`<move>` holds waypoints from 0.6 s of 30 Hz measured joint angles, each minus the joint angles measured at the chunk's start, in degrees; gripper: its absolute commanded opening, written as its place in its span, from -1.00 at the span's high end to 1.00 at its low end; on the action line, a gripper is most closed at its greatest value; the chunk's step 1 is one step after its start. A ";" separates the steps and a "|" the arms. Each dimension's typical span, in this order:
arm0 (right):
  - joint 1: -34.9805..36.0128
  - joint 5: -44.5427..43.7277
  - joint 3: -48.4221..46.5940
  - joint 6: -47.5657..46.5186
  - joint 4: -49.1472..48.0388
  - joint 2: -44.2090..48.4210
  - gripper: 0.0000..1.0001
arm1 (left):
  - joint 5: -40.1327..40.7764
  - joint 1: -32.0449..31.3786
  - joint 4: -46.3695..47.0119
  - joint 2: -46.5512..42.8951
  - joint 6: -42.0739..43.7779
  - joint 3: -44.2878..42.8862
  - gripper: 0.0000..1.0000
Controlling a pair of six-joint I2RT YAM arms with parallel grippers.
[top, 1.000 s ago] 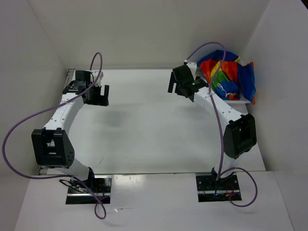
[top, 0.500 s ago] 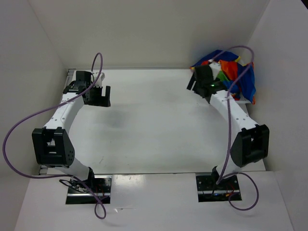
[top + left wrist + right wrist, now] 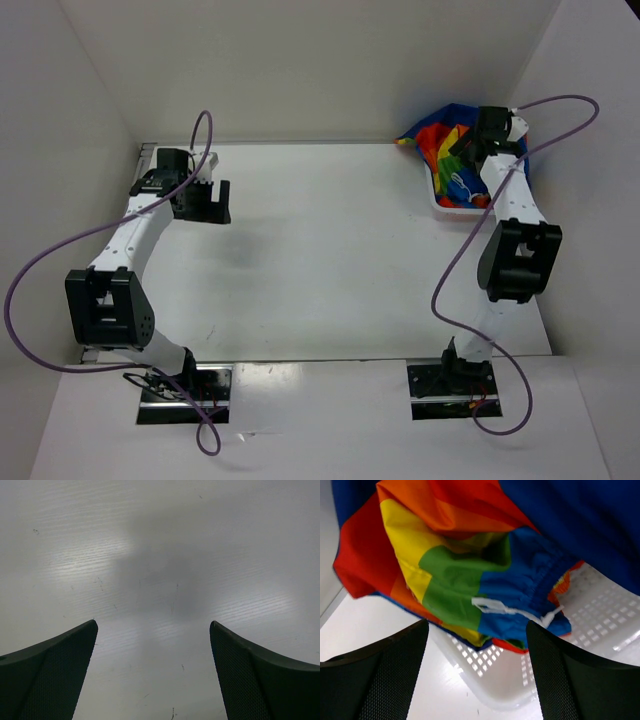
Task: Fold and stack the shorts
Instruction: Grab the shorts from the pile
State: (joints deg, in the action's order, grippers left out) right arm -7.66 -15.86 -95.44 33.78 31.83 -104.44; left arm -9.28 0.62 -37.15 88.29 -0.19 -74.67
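Right wrist view is showing the shorts [image 3: 470,580] lying crumpled in the white mesh basket [image 3: 600,615] at the far right corner of the bench [image 3: 320,260]. The thin fabric is bunching in soft folds, with the gathered waistband and white drawstring [image 3: 500,607] facing up. The right end effector [image 3: 475,630] is hovering just above, spread wide and holding nothing. A sound pick is probably pinching the thicker waistband, not the cord or the rigid perforated rim. The left end effector [image 3: 154,625] is gaping wide over the matte bench.
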 measured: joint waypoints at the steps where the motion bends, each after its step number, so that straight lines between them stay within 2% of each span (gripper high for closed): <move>1: -0.15 -0.02 -1.70 0.00 0.33 -2.05 -0.63 | -0.07 0.00 -0.13 0.00 0.00 0.00 -0.99; 6: -1.55 0.02 -7.10 0.13 1.20 -10.29 -0.60 | -0.28 0.00 -0.55 0.00 0.00 0.00 -0.99; 8: -2.54 0.11 -7.10 0.31 1.79 -12.48 -0.34 | -0.61 0.00 -0.63 0.00 0.00 0.00 -0.99; 10: -3.10 0.33 -7.10 0.87 1.75 -13.62 -0.19 | -0.81 0.00 -0.57 -0.26 0.00 0.33 -0.99; 12: -3.48 0.72 -7.10 1.95 1.68 -14.36 0.49 | -0.98 0.00 -0.68 -1.18 0.00 1.46 -0.99; 13: -3.48 0.94 -7.10 1.81 1.68 -14.43 0.73 | -1.03 0.00 -0.59 -1.75 -0.02 2.03 -0.99; 14: -3.50 1.22 -7.10 2.54 1.60 -14.43 0.89 | -1.14 0.00 -0.35 -2.78 -0.02 2.91 -0.99; 15: -3.45 1.40 -7.02 2.84 1.20 -14.40 1.00 | -1.20 0.00 -0.13 -4.24 0.00 4.11 -0.99; 18: -3.08 1.75 -6.56 2.71 0.07 -13.31 1.00 | -2.05 0.00 -0.13 -9.77 0.00 7.39 -0.99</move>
State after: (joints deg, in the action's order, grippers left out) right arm -10.74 -14.11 -102.00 36.49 31.90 -117.75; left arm -11.33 0.62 -37.28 78.52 -0.19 -67.29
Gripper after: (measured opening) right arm 0.005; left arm 0.993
